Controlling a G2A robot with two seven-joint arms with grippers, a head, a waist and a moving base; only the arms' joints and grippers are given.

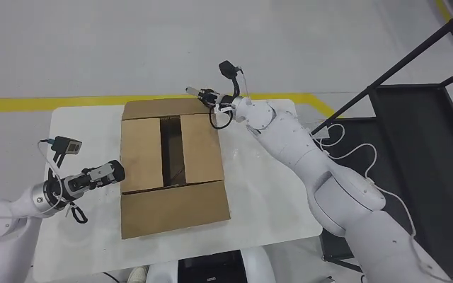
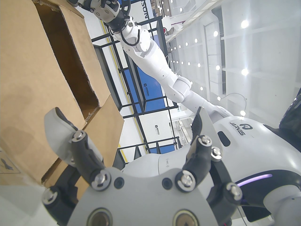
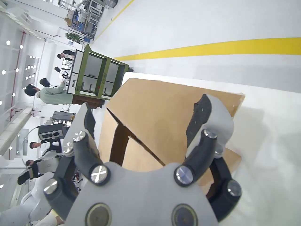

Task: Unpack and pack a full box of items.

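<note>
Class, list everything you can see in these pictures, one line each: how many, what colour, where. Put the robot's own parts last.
cardboard box: one, brown, middle of the table, top flaps partly open with a dark gap between them
table: one, white, under the box
floor line: one, yellow, beyond the table's far edge
metal frame: one, black, beside the table on the right arm's side
cabinet: one, green, in the room behind
left hand: one, grey and black, open, beside the box
right hand: one, grey and black, open, at the box's far corner
</note>
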